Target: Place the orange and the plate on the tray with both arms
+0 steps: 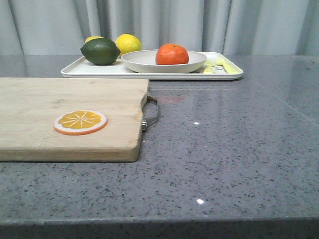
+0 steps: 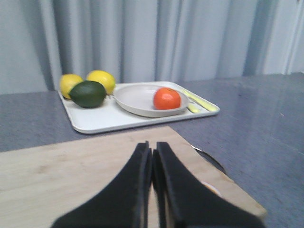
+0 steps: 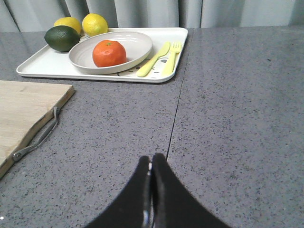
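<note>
The round bright-orange orange (image 1: 172,54) sits in the wide, shallow off-white plate (image 1: 144,62), and the plate rests on the flat rectangular white tray (image 1: 94,71) at the far side of the grey speckled tabletop (image 1: 224,144). Beside the plate on the tray lie a dark green avocado (image 1: 100,51), two yellow lemons (image 1: 128,43) and pale yellow cutlery (image 3: 159,58). My left gripper (image 2: 152,164) hangs over the wooden cutting board (image 1: 50,109), jaws pressed together and empty; my right gripper (image 3: 151,180) hangs over bare tabletop, jaws likewise together, holding nothing.

Bright-orange orange (image 1: 172,54), off-white plate (image 1: 144,61), white tray (image 1: 99,70)
</note>
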Controlling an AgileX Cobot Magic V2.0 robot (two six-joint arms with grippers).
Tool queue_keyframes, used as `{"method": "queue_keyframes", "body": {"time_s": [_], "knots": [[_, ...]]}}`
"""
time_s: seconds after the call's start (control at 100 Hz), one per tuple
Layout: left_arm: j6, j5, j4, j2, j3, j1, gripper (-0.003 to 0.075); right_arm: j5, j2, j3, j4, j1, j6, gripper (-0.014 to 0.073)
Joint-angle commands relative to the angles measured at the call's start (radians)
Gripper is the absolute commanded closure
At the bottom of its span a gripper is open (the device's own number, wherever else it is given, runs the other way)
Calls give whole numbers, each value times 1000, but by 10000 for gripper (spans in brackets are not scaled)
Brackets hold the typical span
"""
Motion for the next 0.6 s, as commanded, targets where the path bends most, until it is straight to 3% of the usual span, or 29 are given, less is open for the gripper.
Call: {"method": "queue_keyframes", "body": {"time_s": [0.0, 0.48, 0.59], "knots": [[-4, -149, 27, -15, 24, 57, 739, -70, 8, -21, 1, -2, -11, 661], [-9, -239, 81, -109, 250, 313, 738, -70, 8, -21, 1, -2, -11, 661], [-97, -264, 129, -109, 287, 349, 738, -70, 8, -21, 1, -2, -11, 661]]}}
